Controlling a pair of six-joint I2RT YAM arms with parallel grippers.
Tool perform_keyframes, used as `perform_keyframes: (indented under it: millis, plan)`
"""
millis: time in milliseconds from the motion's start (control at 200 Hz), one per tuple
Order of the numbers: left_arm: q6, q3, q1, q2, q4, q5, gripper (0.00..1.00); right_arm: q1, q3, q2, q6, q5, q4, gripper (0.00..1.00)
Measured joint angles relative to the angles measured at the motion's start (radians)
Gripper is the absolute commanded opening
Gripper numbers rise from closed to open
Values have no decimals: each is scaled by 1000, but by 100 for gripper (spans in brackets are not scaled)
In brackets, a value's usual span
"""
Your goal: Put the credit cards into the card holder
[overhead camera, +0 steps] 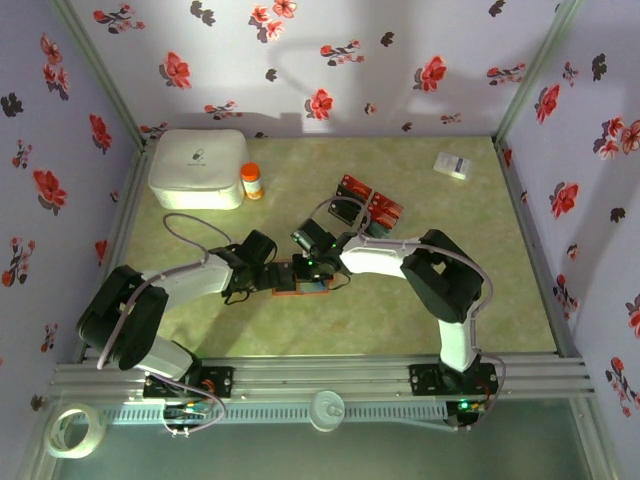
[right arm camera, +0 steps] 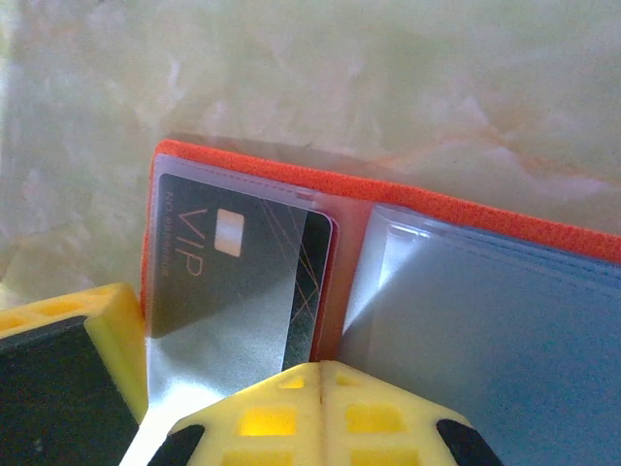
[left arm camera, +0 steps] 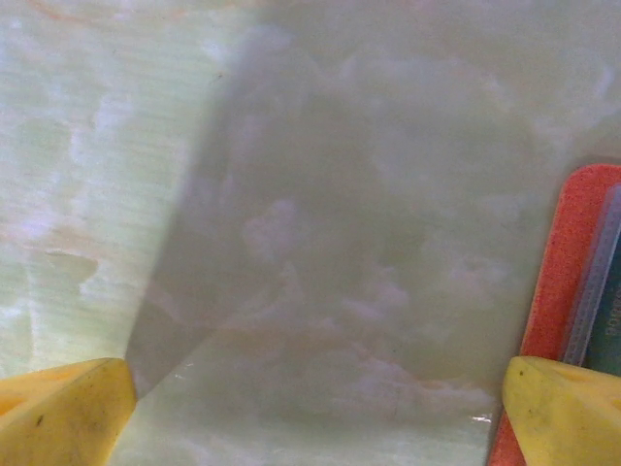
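Observation:
The card holder (overhead camera: 296,280) lies open on the table between both grippers, orange-red outside with bluish-grey clear sleeves (right arm camera: 485,320). A black VIP credit card (right arm camera: 233,262) sits in its left sleeve. My right gripper (right arm camera: 320,374) is shut, its yellow tips meeting at the near edge of that card beside the fold; nothing shows between them. My left gripper (left arm camera: 310,417) is open wide over bare table, its right fingertip (left arm camera: 563,408) resting at the holder's edge (left arm camera: 568,262). More credit cards, two red (overhead camera: 355,188) and one black (overhead camera: 346,209), lie behind the holder.
A white box (overhead camera: 197,168) and a small orange bottle (overhead camera: 252,181) stand at the back left. A white slip (overhead camera: 453,165) lies at the back right. Flowered walls close in three sides. A tape roll (overhead camera: 75,430) sits outside the near left corner.

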Motion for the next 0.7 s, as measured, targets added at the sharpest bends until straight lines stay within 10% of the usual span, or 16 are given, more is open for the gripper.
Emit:
perform_keyframes:
  millis: [700]
  plan:
    - [4, -1, 38, -45, -16, 11, 100, -3, 9, -78, -9, 9, -70, 11]
